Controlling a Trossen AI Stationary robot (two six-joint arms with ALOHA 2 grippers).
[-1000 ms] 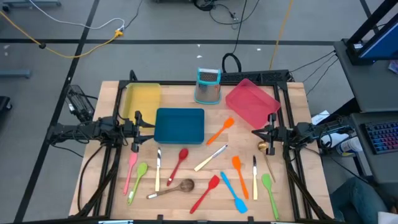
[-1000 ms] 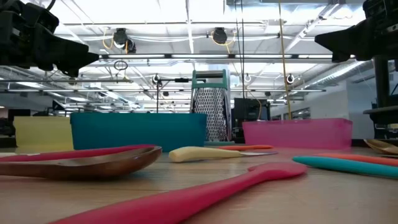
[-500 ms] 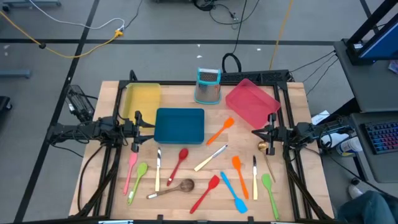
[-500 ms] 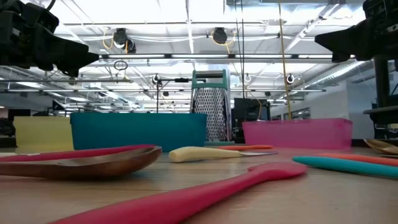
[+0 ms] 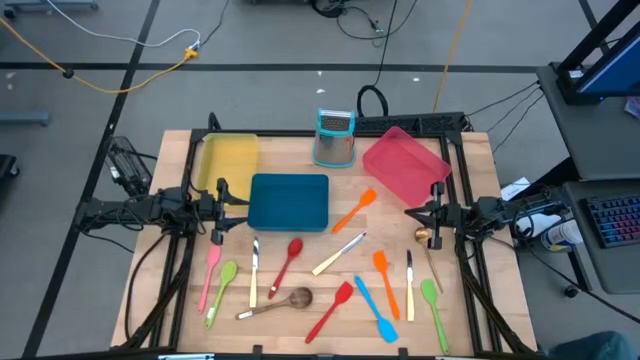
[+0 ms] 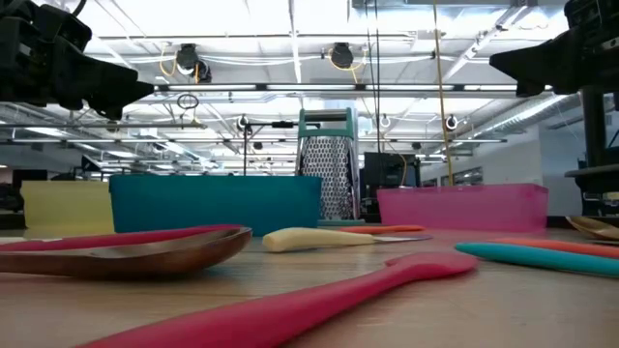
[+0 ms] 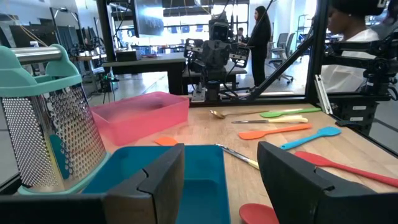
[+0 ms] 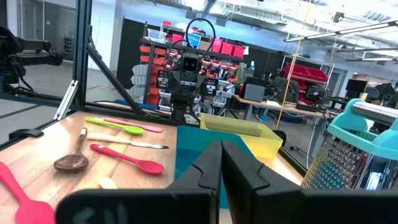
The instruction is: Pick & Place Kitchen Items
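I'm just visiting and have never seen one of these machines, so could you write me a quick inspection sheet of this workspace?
Surface: pale wooden table, black-framed.
Job's things: small colourful spatulas, spoons and cream-handled knives scattered across the table's near half; none in a tray.
Clutter: yellow rectangular tray, blue rectangular tray, pink-red rectangular tray, metal box grater with teal top.
Grippers: left gripper open, empty, beside the blue tray; right gripper shut, empty.
Cables: yellow and black leads on the floor.
Surroundings: people standing beyond the table.

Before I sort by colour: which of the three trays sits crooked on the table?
The red tray, at the back right beside the grater; the yellow tray and blue tray sit square.
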